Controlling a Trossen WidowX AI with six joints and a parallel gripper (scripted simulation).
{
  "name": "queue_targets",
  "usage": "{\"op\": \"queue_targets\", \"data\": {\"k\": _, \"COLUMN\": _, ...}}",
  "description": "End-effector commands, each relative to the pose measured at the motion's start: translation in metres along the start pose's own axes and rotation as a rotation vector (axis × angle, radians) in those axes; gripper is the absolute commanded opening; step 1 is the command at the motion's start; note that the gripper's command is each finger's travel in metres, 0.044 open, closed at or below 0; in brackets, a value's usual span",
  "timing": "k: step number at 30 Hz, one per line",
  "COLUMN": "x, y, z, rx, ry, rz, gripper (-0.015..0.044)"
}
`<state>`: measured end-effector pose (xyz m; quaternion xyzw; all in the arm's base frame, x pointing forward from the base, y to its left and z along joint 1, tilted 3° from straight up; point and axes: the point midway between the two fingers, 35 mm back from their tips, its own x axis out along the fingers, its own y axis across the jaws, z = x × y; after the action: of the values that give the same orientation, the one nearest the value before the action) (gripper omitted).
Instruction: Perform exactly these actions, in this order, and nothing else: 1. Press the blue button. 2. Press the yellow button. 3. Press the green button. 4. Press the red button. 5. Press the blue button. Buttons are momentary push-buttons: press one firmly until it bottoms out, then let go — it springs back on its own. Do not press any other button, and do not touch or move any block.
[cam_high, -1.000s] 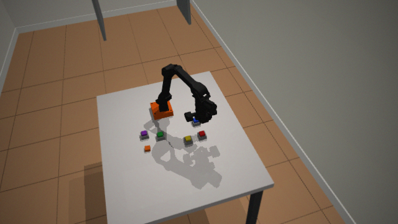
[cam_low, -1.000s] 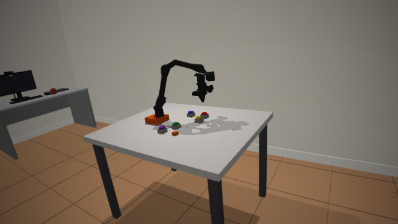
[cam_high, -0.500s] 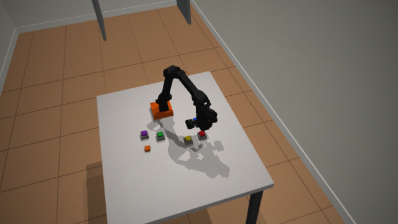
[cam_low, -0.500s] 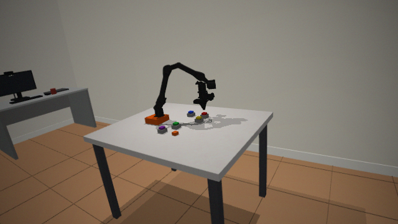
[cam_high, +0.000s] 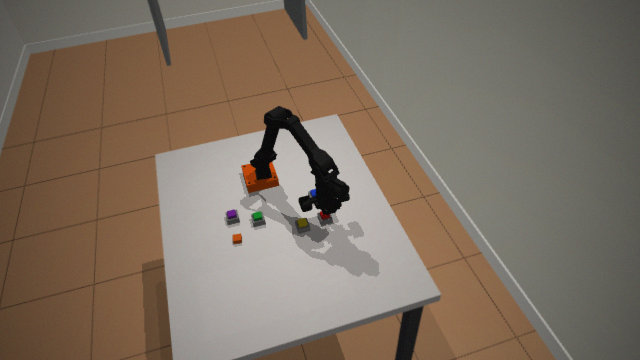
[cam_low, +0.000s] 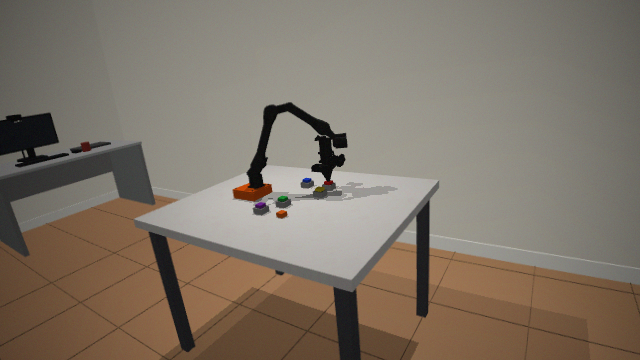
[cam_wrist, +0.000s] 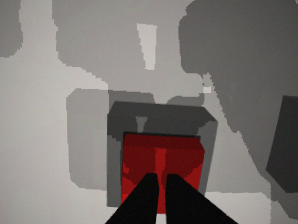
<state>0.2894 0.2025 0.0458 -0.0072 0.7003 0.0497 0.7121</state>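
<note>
Arm arched up from base, forearm angled down twd table's right edge, wrist vertical. Gripper (cam_wrist: 157, 185) pts straight down, fingers closed, nothing betw them.

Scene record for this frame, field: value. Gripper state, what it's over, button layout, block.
gripper: shut, holds nothing, pointing down
over: red button, fingertips at its cap; contact unclear
blue button: behind the red one, toward the arm base
yellow button: beside red
green button: between yellow and purple
purple button: end of row
orange block: in front of purple and green, apart from gripper
</note>
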Motion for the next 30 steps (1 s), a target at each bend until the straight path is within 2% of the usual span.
{"op": "queue_targets", "data": {"k": 1, "x": 0.007, "y": 0.000, "z": -0.001, "rx": 0.003, "ry": 0.001, "rz": 0.001, "gripper": 0.0020}}
{"op": "queue_targets", "data": {"k": 21, "x": 0.008, "y": 0.000, "z": -0.001, "rx": 0.003, "ry": 0.001, "rz": 0.001, "gripper": 0.0020}}
{"op": "queue_targets", "data": {"k": 25, "x": -0.023, "y": 0.000, "z": 0.000, "rx": 0.003, "ry": 0.001, "rz": 0.000, "gripper": 0.0020}}
{"op": "queue_targets", "data": {"k": 30, "x": -0.028, "y": 0.000, "z": 0.000, "rx": 0.003, "ry": 0.001, "rz": 0.001, "gripper": 0.0020}}
